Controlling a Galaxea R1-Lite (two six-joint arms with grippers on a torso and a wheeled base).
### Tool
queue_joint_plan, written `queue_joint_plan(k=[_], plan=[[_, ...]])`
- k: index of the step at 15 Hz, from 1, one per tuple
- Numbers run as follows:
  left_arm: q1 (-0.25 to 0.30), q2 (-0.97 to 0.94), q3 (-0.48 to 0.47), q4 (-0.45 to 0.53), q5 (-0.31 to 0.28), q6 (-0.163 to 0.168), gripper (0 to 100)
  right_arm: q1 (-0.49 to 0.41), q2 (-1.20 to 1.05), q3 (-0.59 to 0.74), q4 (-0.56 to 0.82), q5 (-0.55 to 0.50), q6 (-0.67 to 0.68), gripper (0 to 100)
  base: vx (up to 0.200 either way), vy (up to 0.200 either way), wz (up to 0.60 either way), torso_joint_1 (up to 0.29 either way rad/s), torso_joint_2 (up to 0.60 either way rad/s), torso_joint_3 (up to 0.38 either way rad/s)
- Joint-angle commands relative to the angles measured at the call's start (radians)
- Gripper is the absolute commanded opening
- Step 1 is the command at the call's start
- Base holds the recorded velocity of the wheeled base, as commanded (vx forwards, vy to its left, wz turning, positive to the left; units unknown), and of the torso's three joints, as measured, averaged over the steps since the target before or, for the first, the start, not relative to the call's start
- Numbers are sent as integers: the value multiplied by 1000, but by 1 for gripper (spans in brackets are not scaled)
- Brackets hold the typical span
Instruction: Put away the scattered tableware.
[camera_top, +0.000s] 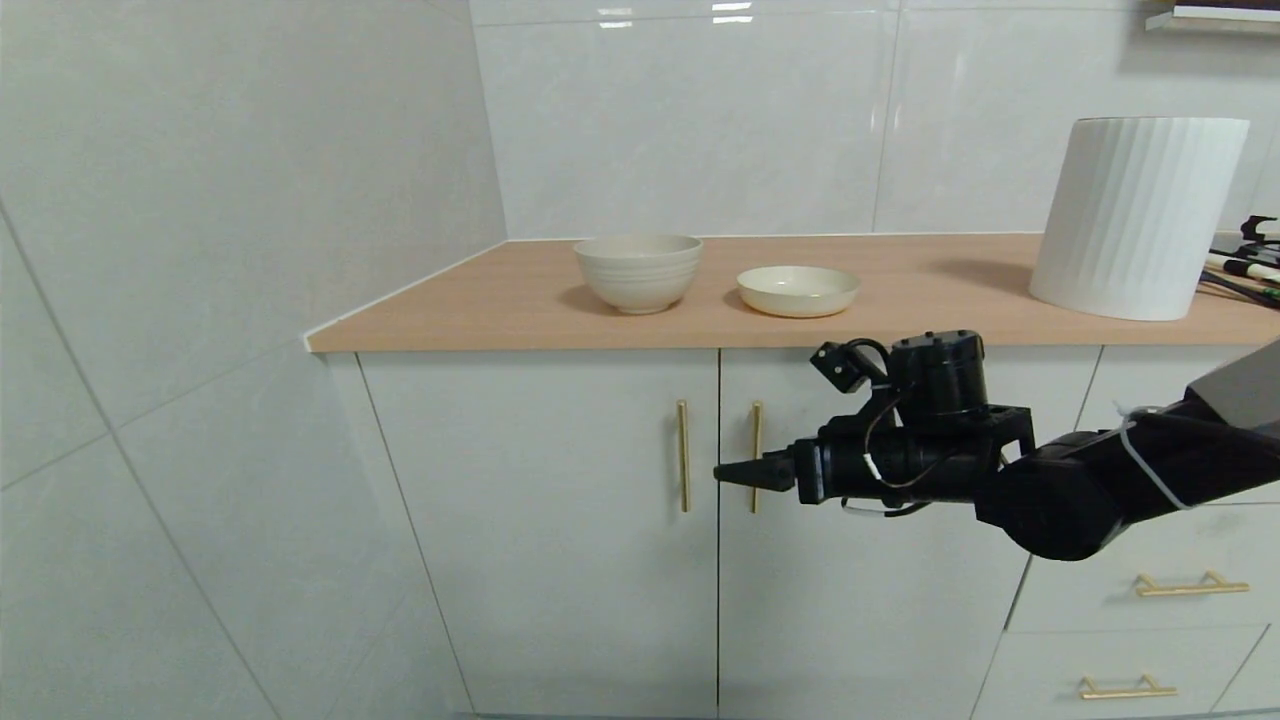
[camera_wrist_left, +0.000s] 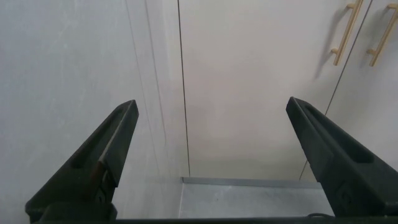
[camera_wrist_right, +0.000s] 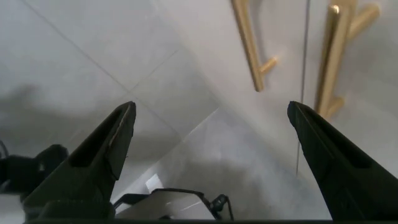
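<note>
A cream ribbed bowl (camera_top: 638, 270) and a shallow cream dish (camera_top: 798, 290) stand side by side on the wooden countertop (camera_top: 500, 300). Below the counter edge, my right gripper (camera_top: 738, 473) points left, its tip just in front of the two gold handles (camera_top: 757, 455) of the shut cabinet doors. In the right wrist view the right gripper (camera_wrist_right: 210, 107) is open with nothing between its fingers, and the handles (camera_wrist_right: 333, 56) are close ahead. My left gripper (camera_wrist_left: 211, 104) is open and empty, low down facing a white cabinet door (camera_wrist_left: 249, 93).
A tall white ribbed container (camera_top: 1140, 215) stands at the counter's right end, with pens and cables (camera_top: 1245, 270) behind it. Drawers with gold pulls (camera_top: 1190, 585) sit right of the doors. A tiled wall (camera_top: 200, 350) closes the left side.
</note>
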Motion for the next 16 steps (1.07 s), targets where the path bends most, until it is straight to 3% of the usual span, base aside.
queue_joint_plan(k=[1,11,16], plan=[[0,0,0,0,0,0,100,-5,37,-7,-4,-26,-1,100,0,0,0,0,0,0],[0,0,0,0,0,-2,100,-16,158,-54,-203,-89,69,100,0,0,0,0,0,0],[0,0,0,0,0,0,100,-11,170,-63,-212,-103,115,100,0,0,0,0,0,0]])
